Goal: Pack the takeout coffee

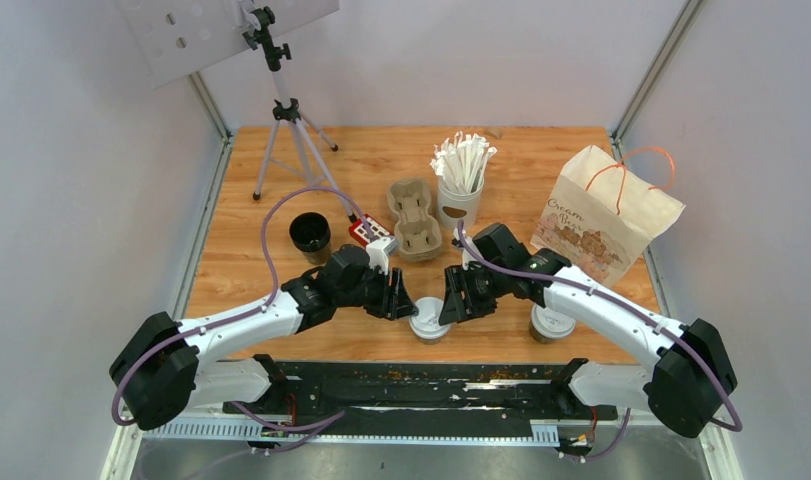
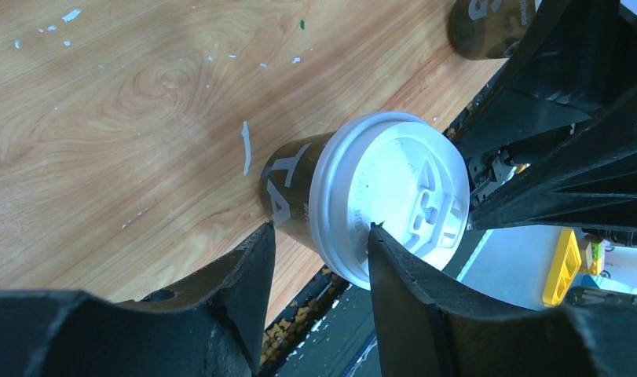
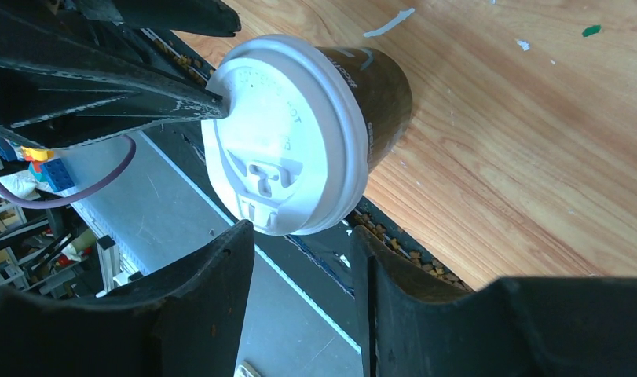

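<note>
Cup (image 2: 287, 196) stands upright, lid (image 2: 389, 196) seemingly facing up.

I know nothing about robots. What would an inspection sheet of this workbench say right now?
Surface: wooden table, flecked with white scraps; brown crumbs along the black rail at its near edge.
Job's things: first coffee cup upright and lidded, between the two grippers; second coffee cup lidded, beside the right arm; pulp tray; paper bag.
Clutter: white cup of sticks, open black cup, small red and white item.
Grippers: left gripper and right gripper both open, tips near the first cup's lid from opposite sides; contact cannot be told.
Cables: purple cable along each arm.
Surroundings: tripod back left; plain white walls.
</note>
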Robot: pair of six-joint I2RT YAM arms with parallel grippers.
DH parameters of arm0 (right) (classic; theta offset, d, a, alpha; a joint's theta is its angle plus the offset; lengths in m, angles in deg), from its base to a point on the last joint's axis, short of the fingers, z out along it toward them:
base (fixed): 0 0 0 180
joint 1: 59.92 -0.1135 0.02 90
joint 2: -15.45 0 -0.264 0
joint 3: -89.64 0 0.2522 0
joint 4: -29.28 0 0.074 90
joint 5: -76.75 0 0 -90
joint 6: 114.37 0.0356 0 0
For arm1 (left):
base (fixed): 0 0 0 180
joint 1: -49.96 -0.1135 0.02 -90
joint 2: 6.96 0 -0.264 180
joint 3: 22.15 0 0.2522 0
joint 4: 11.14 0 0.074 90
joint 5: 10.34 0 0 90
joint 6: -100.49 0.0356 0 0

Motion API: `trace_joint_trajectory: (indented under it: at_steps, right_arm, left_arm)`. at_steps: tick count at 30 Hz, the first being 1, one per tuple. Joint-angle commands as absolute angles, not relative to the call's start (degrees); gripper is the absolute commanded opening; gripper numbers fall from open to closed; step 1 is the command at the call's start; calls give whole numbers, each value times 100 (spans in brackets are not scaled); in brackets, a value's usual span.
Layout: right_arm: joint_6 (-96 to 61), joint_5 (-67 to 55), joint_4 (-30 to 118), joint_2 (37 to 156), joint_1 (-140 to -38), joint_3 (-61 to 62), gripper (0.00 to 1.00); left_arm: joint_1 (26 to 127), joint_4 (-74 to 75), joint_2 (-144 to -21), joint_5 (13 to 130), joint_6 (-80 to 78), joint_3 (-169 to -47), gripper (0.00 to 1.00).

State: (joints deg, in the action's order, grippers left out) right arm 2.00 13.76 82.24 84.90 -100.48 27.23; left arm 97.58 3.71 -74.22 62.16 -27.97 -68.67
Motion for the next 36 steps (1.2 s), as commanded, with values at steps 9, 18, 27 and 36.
trace_joint_trajectory:
  at_steps: [9,18,27,36]
  right_arm:
    - [258,1547,7373,8703,-10010,3193,44]
    - [104,1624,6907,8609,-9966,3681,41]
    - [21,1724,6484,8627,-9798,4183,39]
    - [-35,1900,6356,8558,-9629,4212,38]
  left_arm:
    - [9813,778,-7605,6476,-2566,-6956,54]
    - [9813,980,-7596,6645,-2492,-6956,52]
    - [9813,1251,-7540,6849,-2384,-6983,52]
    - [9813,1264,-7501,6806,-2362,-7004,52]
